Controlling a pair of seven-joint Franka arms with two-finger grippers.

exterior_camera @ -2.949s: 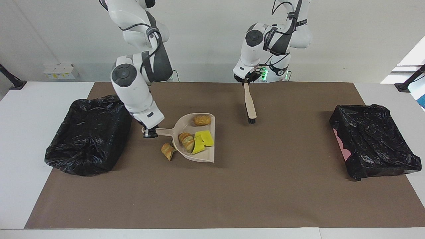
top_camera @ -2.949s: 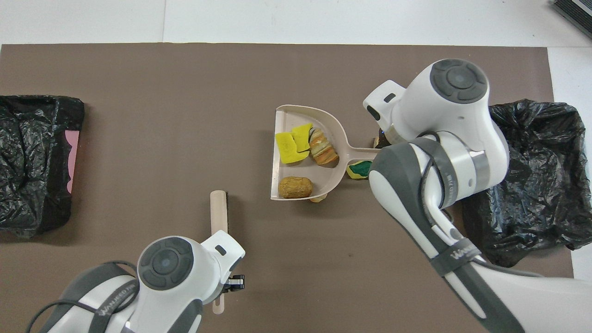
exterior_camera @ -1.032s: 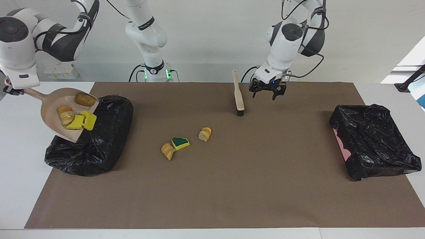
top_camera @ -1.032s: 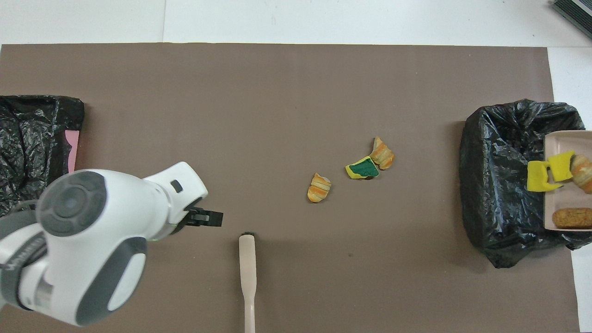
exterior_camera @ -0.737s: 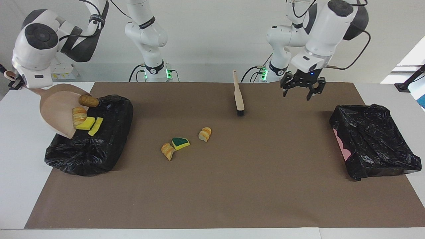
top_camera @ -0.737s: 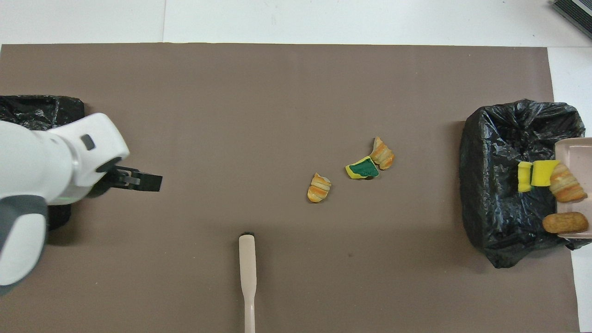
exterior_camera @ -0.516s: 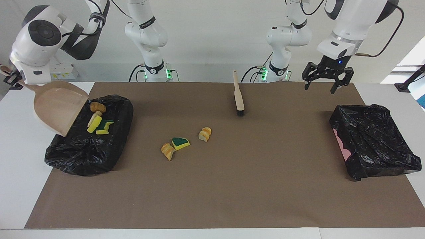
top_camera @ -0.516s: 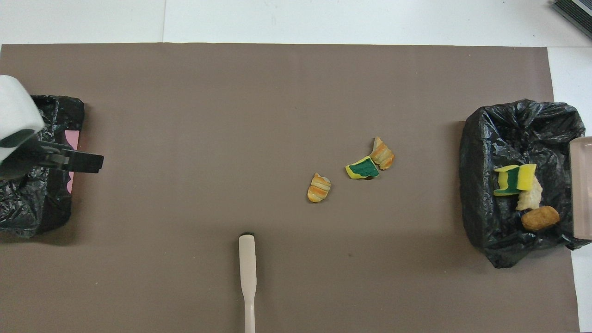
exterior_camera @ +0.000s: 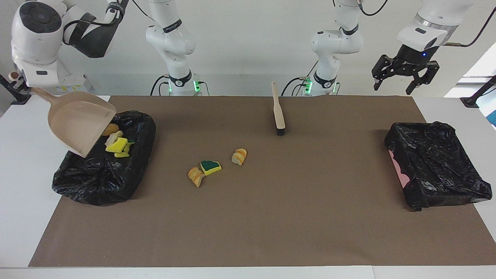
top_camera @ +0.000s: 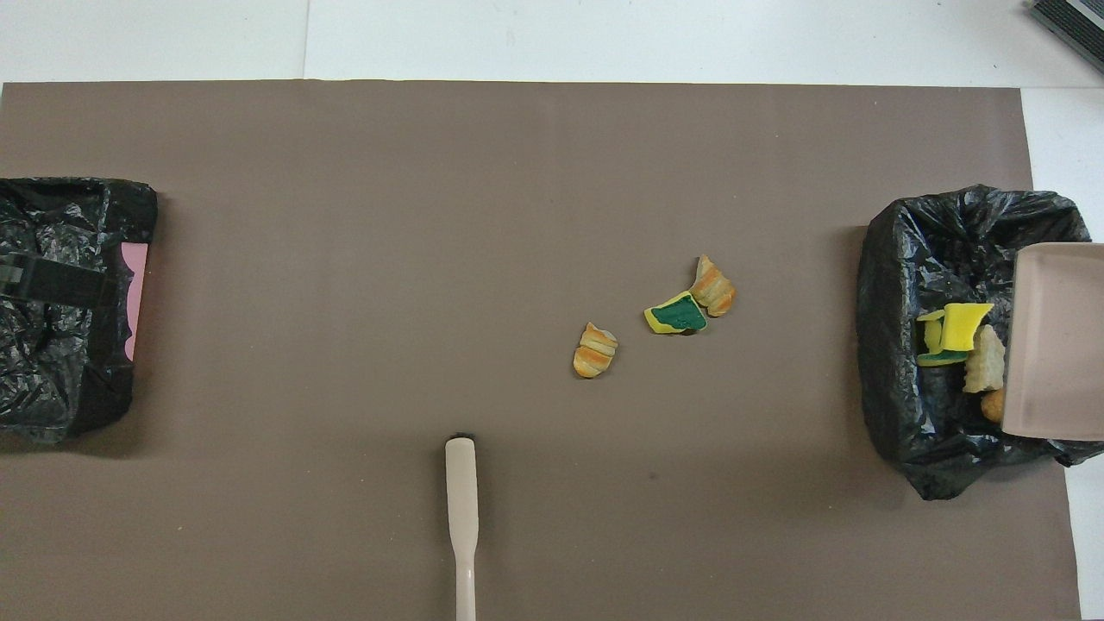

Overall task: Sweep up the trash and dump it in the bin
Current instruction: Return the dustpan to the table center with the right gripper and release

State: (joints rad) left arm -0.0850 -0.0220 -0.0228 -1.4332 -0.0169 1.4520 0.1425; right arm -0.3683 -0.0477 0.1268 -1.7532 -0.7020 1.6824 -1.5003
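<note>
1. Under the right pincer's point(exterior_camera: 17, 83) tilted dustpan point(exterior_camera: 79, 122), four trash scraps point(exterior_camera: 116, 141) lay in the bin point(exterior_camera: 100, 174); three point(exterior_camera: 211, 168) stayed on the desk point(exterior_camera: 271, 217)
2. Right pincer clenched the dustpan handle; left pincer point(exterior_camera: 405, 75) hung released

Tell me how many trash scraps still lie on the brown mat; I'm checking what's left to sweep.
3: a striped golden-brown bread chunk, a green-faced yellow sponge piece beside it, and another golden-brown bread chunk touching that sponge. All lie mid-mat; none looks hidden.
</note>
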